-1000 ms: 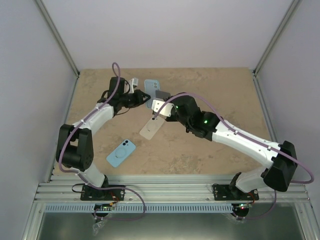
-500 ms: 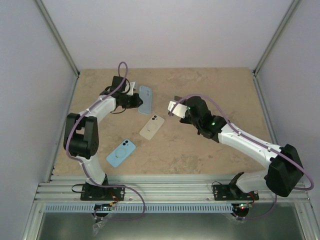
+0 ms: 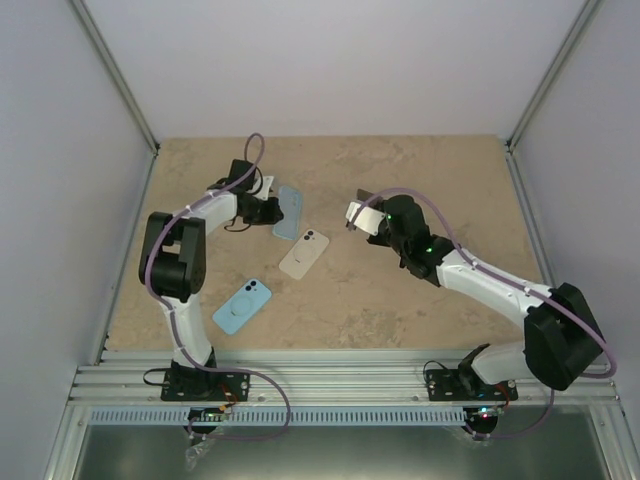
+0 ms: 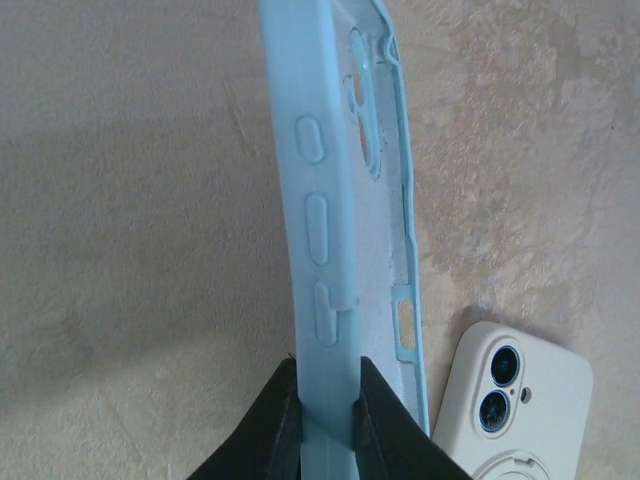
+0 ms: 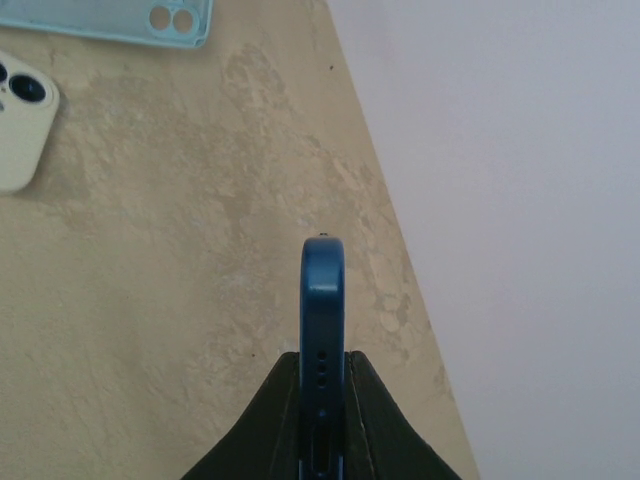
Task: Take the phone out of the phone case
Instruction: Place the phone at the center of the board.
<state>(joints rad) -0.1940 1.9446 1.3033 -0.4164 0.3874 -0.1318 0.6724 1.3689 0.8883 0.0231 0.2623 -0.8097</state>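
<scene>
While tight, right claw [image 5: 322, 358] (on phone [image 5: 322, 285])

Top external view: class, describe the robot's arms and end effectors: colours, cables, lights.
The left arm and right arm have white links joined by chunky black joints. A purple cable loops along each. Small green lights glow on the right arm. The left end effector and right end effector have black, tapering fingers.

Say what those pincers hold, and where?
Left pincer pinches the empty blue case by its side wall; right pincer clamps the phone at its end.
</scene>
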